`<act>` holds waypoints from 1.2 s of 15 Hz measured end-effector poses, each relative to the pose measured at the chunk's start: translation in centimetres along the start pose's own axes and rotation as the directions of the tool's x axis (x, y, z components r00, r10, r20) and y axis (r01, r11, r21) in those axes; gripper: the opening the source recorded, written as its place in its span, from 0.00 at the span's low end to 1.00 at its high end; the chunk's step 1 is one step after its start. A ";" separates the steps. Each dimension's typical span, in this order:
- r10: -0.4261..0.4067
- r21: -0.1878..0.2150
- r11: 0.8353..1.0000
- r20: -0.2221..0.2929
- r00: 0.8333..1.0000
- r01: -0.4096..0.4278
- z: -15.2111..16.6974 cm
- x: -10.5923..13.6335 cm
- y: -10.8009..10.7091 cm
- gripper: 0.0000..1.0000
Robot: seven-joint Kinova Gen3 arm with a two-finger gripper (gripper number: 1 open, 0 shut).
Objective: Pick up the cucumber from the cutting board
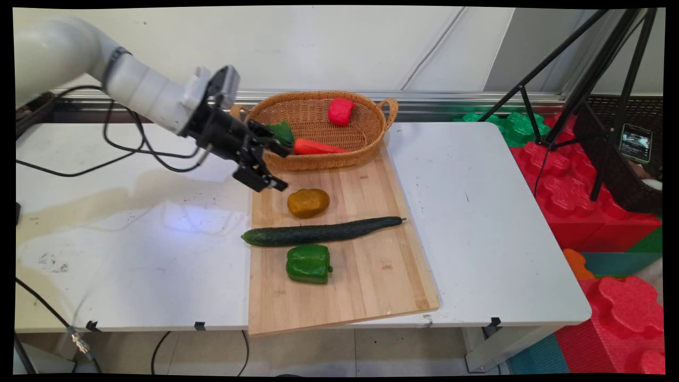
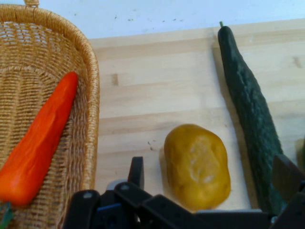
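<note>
So the gripper (image 1: 276,168) is spread wide and holds nothing, as far as we can see. It hangs in the air over the far left corner of the wooden cutting board (image 1: 371,276), just off the near rim of the wicker basket (image 1: 371,114). In the hand view one finger (image 2: 137,172) shows left of the yellow-brown potato (image 2: 198,164) and the other finger (image 2: 286,176) sits way over on the right, in front of the cucumber (image 2: 250,112), so the potato lies between them in that picture. We can't tell if anything is touching, but from the main view the gripper looks clear of the board.

The potato (image 1: 308,202) is the closest thing, just near and right of the gripper on the board. It's a stubby oval, long axis running roughly left to right.

Next out, the cucumber (image 1: 318,232) lies across the board on the near side of the potato, long axis left to right, its stem tip pointing right and a bit far, its fat end hanging just over the board's left edge. A green bell pepper (image 1: 308,263) sits just beside it on the near side.

In the basket we see a carrot (image 1: 318,147) lying along the near wall, leafy green top by the gripper and its tip pointing right, plus a red pepper-looking thing (image 1: 340,111) towards the far side.

The board and basket rest on the white table (image 1: 132,239).
</note>
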State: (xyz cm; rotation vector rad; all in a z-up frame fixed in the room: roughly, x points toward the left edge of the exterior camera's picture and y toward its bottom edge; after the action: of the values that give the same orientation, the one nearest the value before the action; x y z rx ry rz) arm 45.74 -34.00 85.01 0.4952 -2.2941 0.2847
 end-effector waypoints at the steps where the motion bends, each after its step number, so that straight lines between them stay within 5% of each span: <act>1: 0.000 -0.002 1.000 0.000 1.000 0.000 -1.0 0.0 0.1 1.00; 11: -0.023 -0.024 0.999 0.010 1.000 0.023 -9.2 -0.1 1.4 1.00; 18: -0.013 -0.032 0.999 0.018 1.000 0.013 -10.7 -0.2 2.1 1.00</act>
State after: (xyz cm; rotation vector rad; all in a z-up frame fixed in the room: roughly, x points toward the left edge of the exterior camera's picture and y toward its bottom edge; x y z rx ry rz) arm 51.84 -28.37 92.12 0.4979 -2.3085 0.2376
